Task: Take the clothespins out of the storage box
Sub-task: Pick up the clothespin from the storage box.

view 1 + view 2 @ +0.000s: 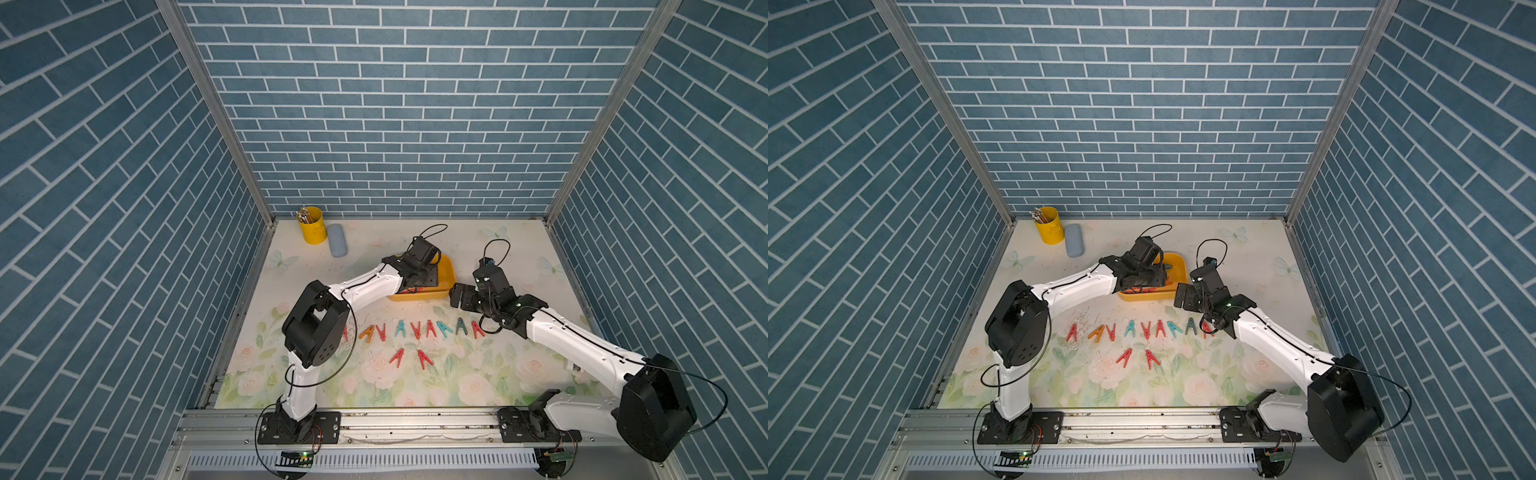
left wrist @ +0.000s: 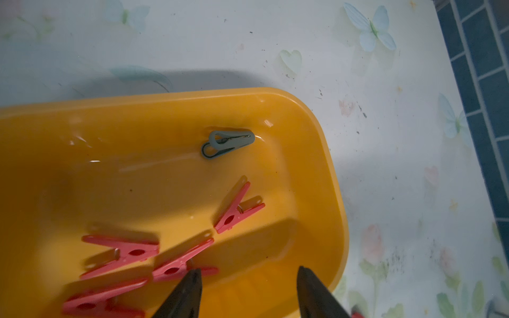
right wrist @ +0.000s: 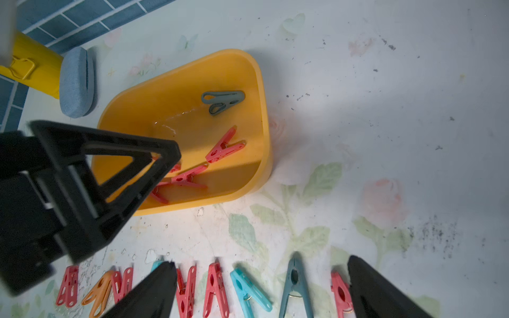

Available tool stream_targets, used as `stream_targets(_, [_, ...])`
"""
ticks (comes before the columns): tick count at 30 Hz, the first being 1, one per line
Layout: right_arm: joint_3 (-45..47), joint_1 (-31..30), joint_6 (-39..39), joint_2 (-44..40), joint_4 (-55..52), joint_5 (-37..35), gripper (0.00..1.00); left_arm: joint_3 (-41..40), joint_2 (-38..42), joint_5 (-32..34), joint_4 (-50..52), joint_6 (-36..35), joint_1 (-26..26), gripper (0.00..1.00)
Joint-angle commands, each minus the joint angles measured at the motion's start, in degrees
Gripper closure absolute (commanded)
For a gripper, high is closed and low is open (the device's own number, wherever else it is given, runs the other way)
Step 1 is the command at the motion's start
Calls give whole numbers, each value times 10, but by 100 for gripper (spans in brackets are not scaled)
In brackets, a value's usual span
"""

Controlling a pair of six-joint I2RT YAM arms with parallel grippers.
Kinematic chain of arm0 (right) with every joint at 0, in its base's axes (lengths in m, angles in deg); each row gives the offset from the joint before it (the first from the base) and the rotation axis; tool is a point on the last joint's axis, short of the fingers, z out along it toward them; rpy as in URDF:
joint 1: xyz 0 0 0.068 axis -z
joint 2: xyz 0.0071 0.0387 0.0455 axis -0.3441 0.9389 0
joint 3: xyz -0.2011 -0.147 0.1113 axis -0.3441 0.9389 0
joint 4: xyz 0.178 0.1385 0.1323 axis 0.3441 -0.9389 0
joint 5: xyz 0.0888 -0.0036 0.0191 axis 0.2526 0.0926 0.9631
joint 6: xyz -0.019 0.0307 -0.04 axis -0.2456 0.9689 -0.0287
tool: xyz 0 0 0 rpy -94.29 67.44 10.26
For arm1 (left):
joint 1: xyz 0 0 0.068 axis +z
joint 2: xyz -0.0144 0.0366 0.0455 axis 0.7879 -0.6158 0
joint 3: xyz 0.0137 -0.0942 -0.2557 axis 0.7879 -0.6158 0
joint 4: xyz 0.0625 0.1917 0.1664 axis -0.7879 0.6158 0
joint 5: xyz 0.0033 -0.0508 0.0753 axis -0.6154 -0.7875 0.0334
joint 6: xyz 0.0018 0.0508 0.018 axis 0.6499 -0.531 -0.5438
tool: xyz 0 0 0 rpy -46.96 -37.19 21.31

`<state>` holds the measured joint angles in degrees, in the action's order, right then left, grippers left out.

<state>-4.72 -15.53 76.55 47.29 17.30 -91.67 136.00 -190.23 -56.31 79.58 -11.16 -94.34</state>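
**Figure.** The two-arm peg cell as I see it from my remote station; clock directions are read in the top views, with 12 at the far wall.

**Storage box.** The storage box (image 1: 449, 272), a shallow yellow tray, stands on the floral mat (image 1: 478, 386), a little toward 12 o'clock from the table's centre.

**(a)** The left gripper (image 2: 248, 272) hangs over the box's middle. Its jaws are parted with nothing between them. One finger (image 2: 190, 289) is just beside a red clothespin (image 2: 181, 263).

**(b)** The left wrist view shows five clothespins in the box: four red and one grey-blue clothespin (image 2: 227, 143) near the far wall.

**(c)** The right gripper (image 3: 260, 264) is at the box's 4 o'clock corner. Its jaws are spread wide and it holds nothing.

**(d)** At the box's 6 o'clock, nine clothespins lie in a row (image 1: 1146, 330): red, teal and one orange. Two more red ones (image 1: 1124, 357) lie nearer 6.

**(e)** A yellow pencil cup (image 1: 311, 228) stands in the 10 o'clock corner, with a blue-grey oval case (image 1: 337, 246) just at its 3 o'clock. I cannot tell whether the small frame (image 3: 23, 67) on the cup's wall bears writing.
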Motion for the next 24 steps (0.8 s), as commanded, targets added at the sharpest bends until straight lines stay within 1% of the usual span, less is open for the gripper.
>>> stream_targets(1, [-21,9,-28,10,18,6,1,12,-25,-31,-41,52,17,46])
stream_targets(3, [-23,13,-33,14,19,11,0,12,-37,-46,-67,78,25,50])
stream_targets(4, [-24,15,-36,17,20,14,1,13,-43,-49,-80,90,29,53])
stream_targets(6, [-26,19,-40,19,21,17,1,15,-54,-57,-100,107,36,56])
stream_targets(8, [-27,22,-45,21,22,22,1,18,-64,-62,-114,119,42,64])
stream_targets(13, [-29,35,-55,24,21,30,1,39,-97,-69,-127,137,55,64])
stream_targets(14, [-29,37,-57,24,21,32,1,45,-104,-72,-126,139,56,62])
stream_targets(15, [-28,40,-58,25,22,33,1,54,-110,-73,-122,139,59,58])
stream_targets(17, [-27,43,-59,26,22,36,1,77,-120,-59,-106,133,57,46])
stream_targets(20, [-26,48,-59,28,26,41,1,124,-138,-13,-44,106,53,40])
stream_targets(23, [-24,52,-60,34,31,47,1,183,-162,45,27,73,41,29])
stream_targets(24, [-24,54,-59,37,32,50,1,203,-170,58,47,64,36,24])
